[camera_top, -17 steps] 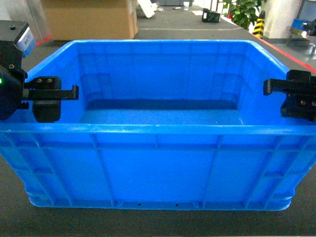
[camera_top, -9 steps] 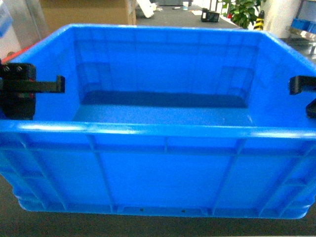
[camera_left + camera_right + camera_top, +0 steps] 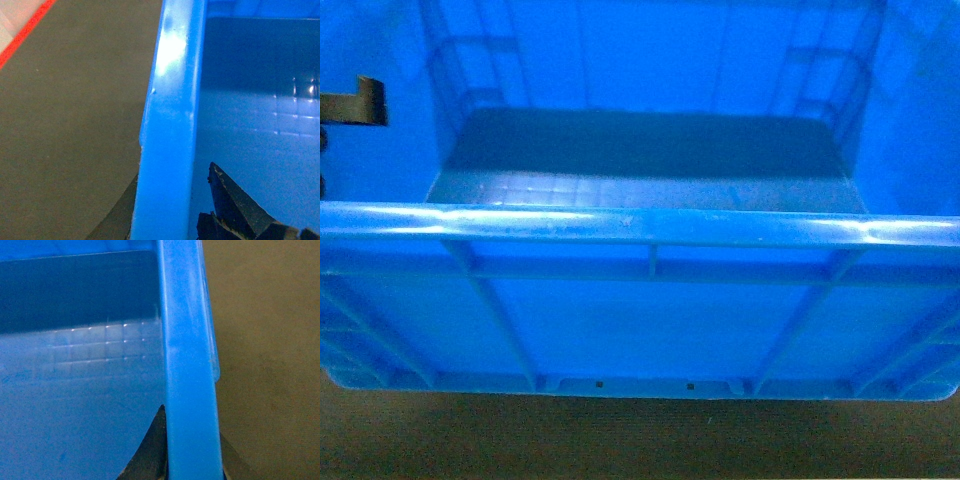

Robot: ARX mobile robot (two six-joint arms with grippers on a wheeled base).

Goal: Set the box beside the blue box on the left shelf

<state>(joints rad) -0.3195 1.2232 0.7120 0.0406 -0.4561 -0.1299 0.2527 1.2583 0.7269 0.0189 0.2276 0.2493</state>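
Note:
The box [image 3: 640, 320], a large blue ribbed crate, fills the head view, and its grid-embossed floor [image 3: 620, 185] shows inside. My left gripper [image 3: 175, 170] straddles the box's left rim [image 3: 170, 100], one finger inside and one outside, shut on the wall. In the head view only a black finger [image 3: 360, 100] of it shows at the far left. My right gripper [image 3: 191, 420] straddles the right rim [image 3: 185, 340] the same way and is shut on it. It is out of the head view. The left shelf and the other blue box are out of view.
Dark grey-brown floor [image 3: 620, 440] shows below the box and to both sides in the wrist views. A red line [image 3: 25, 35] crosses the floor at the upper left of the left wrist view, with paler floor beyond it.
The box has come up and closer to the head camera and now hides the room behind. Both grippers slid outward in that view; the right one has left it.

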